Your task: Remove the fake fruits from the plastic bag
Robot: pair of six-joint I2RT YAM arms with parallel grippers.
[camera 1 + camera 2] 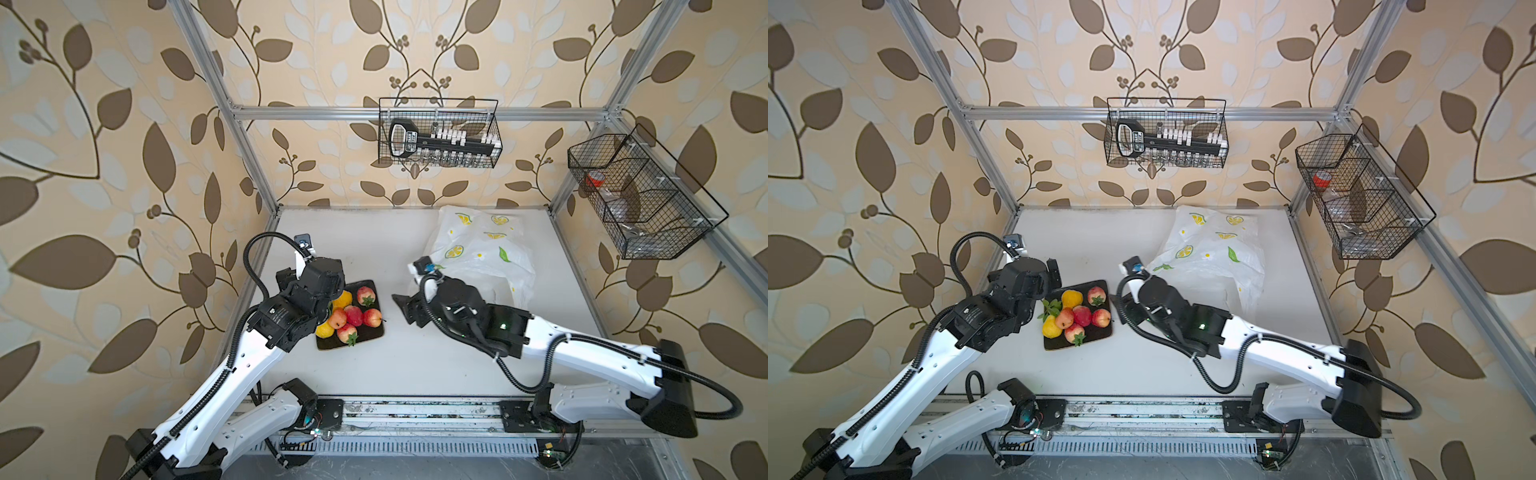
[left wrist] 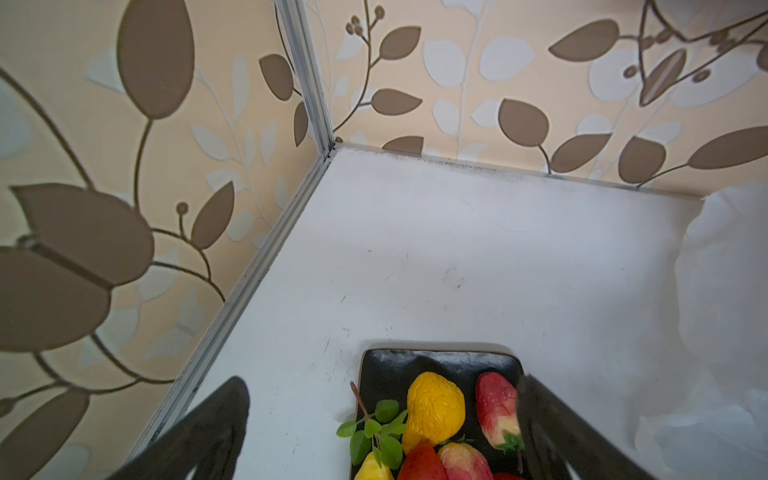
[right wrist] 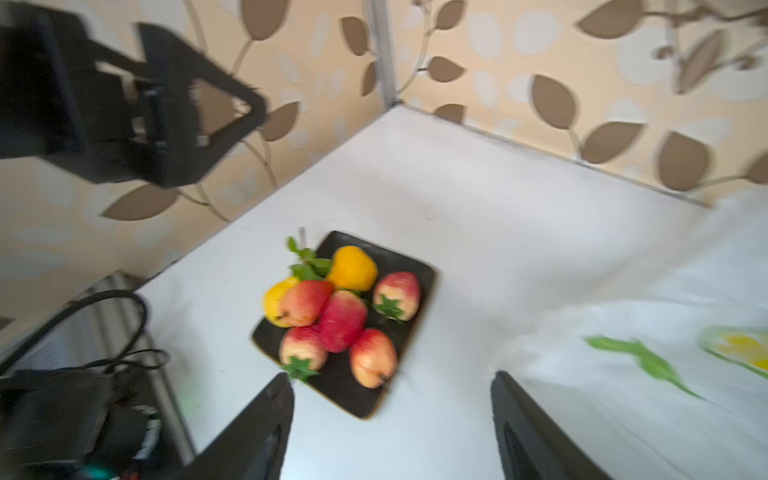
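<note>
seven fake fruits sit heaped on dark tray, at 9 o'clock of table. plastic bag lies slack at 2 o'clock; inside not visible. left gripper hangs over tray, jaws wide apart, empty. right gripper between tray and bag, jaws apart, empty. judged: unloading near done. next move calls for checking the bag, else pulling both arms clear.

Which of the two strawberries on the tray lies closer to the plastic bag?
The strawberry at the back corner of the tray, beside the orange-yellow fruit; the other strawberry lies at the front edge.
</note>
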